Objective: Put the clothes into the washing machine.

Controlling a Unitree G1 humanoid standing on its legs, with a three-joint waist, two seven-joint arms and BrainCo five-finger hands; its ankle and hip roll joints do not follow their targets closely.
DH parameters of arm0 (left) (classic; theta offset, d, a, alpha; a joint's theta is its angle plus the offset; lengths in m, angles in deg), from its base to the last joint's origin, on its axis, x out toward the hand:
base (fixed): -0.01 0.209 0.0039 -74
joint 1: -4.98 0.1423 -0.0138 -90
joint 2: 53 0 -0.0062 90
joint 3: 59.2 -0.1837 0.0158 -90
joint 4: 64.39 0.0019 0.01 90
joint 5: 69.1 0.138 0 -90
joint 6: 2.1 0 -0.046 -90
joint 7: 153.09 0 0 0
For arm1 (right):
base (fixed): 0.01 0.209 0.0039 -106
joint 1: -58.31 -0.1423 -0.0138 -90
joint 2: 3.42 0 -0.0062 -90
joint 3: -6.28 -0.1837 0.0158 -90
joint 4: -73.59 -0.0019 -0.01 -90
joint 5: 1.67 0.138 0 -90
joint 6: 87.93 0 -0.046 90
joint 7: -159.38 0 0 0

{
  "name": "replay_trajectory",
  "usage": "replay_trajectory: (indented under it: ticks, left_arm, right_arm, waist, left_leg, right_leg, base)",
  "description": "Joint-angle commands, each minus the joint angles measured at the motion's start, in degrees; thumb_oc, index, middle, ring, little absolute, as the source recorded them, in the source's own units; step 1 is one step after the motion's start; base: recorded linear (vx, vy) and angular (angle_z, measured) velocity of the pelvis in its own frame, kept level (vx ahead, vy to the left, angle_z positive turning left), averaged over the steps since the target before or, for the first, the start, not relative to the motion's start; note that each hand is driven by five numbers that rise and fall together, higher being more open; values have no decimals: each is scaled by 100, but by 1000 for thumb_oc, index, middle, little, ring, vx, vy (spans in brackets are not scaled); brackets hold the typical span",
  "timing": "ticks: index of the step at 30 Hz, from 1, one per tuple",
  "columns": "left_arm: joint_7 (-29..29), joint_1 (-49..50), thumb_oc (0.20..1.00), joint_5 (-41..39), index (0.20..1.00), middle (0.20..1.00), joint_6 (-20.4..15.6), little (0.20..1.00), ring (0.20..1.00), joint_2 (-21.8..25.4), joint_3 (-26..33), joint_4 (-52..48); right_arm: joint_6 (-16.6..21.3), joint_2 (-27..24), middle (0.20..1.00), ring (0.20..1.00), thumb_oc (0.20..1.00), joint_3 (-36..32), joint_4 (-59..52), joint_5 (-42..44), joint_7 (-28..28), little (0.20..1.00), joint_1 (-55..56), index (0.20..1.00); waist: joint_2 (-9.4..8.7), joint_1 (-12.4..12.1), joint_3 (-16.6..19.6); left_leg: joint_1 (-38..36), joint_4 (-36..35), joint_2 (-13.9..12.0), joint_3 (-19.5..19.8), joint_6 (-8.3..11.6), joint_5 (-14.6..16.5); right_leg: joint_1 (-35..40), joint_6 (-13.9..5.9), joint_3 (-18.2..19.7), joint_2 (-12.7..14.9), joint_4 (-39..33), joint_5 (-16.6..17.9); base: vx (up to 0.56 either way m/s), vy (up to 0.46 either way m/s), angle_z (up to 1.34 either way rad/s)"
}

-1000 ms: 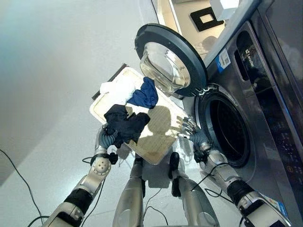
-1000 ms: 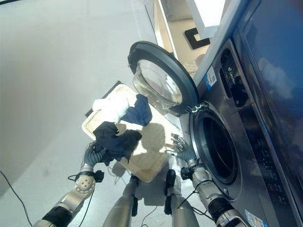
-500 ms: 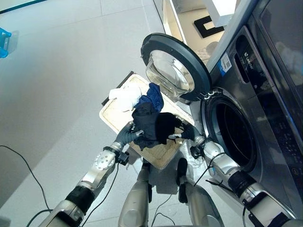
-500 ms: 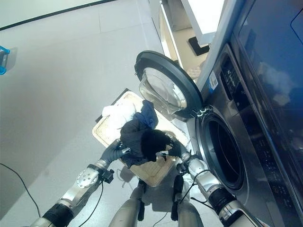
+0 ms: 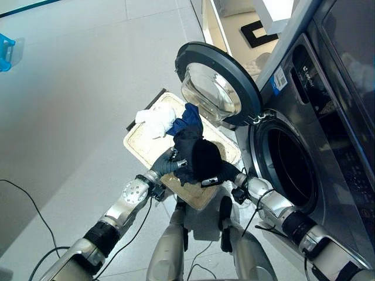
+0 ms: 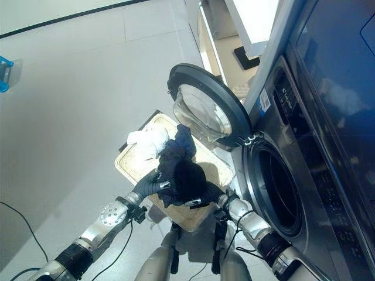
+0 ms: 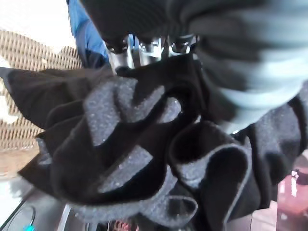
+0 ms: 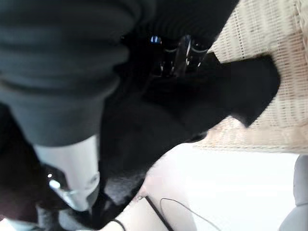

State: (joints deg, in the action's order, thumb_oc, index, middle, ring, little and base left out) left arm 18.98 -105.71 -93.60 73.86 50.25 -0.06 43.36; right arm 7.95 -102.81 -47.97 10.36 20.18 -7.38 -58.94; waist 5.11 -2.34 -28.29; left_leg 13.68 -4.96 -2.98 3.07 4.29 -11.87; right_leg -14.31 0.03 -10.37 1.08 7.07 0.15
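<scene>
Hands now together: left robot hand clutches, right robot hand, still open, touches black garment, bunched, lifted above basket. Next: washer drum.

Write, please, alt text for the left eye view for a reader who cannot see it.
The left hand grips, and the still open right hand touches, a bunched black garment over a wicker basket holding white cloth and blue cloth, beside a washing machine with its door open.
</scene>
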Motion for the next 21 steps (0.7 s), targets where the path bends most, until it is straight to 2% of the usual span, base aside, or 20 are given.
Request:
replay_trajectory:
  ticks: [1,2,6,7,12,17,18,19,21]
  left_arm:
    - [-291,-231,200,-400,200,200,-137,200,200,-120,-65,-399]
    - [-358,-232,200,-475,200,200,-92,200,200,-134,-78,-401]
    - [-755,-186,200,-905,200,200,109,200,200,-198,-135,-446]
    - [-999,-151,200,-1132,200,200,263,200,200,-255,-154,-470]
    - [-1417,-115,200,-1432,200,200,687,200,200,-328,-233,-497]
    - [-1528,-99,200,-1361,200,200,933,200,200,-351,-329,-407]
    - [-1361,-101,517,-1237,517,517,988,517,517,-346,-336,-384]
    - [-912,-127,1000,-1004,1000,1000,929,1000,1000,-329,-360,-278]
    - [-385,-130,1000,-859,1000,1000,871,1000,1000,-342,-292,-183]
  right_arm:
    - [17,340,485,485,485,164,-661,468,76,485,-47,485]
    - [16,359,200,200,200,162,-655,545,12,200,-25,200]
    - [73,404,200,200,200,97,-635,879,-119,200,56,200]
    - [135,450,200,200,200,74,-618,919,-232,200,88,200]
    - [237,554,200,200,200,-13,-535,1196,-512,200,126,200]
    - [292,657,200,200,200,-83,-355,1335,-673,200,143,200]
    - [286,677,200,200,200,-103,-310,1427,-705,200,146,200]
    - [289,717,200,200,200,-135,-191,1624,-726,200,159,200]
    - [253,746,200,200,200,-213,-11,1876,-709,200,173,200]
  waist:
    - [-503,81,243]
    - [-505,86,236]
    - [-500,117,184]
    - [-490,130,166]
    - [-459,156,110]
    - [-430,172,43]
    - [-421,176,26]
    - [-409,184,-2]
    - [-390,173,-23]
  left_leg:
    - [-307,-4,573,-588,-177,632]
    - [-298,-4,573,-594,-177,630]
    - [-278,-4,567,-638,-177,632]
    - [-266,-4,559,-660,-174,635]
    - [-232,-4,559,-693,-175,625]
    - [-201,-4,561,-711,-175,622]
    - [-193,-4,563,-712,-176,621]
    - [-177,-4,569,-711,-178,609]
    - [-150,-4,580,-700,-183,599]
  right_leg:
    - [263,-570,91,189,-1169,793]
    - [253,-569,103,186,-1173,800]
    - [227,-570,111,186,-1188,824]
    - [211,-571,106,192,-1195,837]
    - [165,-578,101,204,-1200,875]
    - [120,-583,97,216,-1191,892]
    - [110,-587,101,220,-1191,896]
    - [84,-585,109,219,-1183,905]
    - [53,-583,118,220,-1177,905]
  base:
    - [-13,-6,-4]
    - [-14,-8,-4]
    - [-13,-9,-6]
    - [-9,-9,-7]
    - [-2,-2,-1]
    - [4,-4,-2]
    - [15,-12,-5]
    - [21,-17,-7]
    - [28,-24,-7]
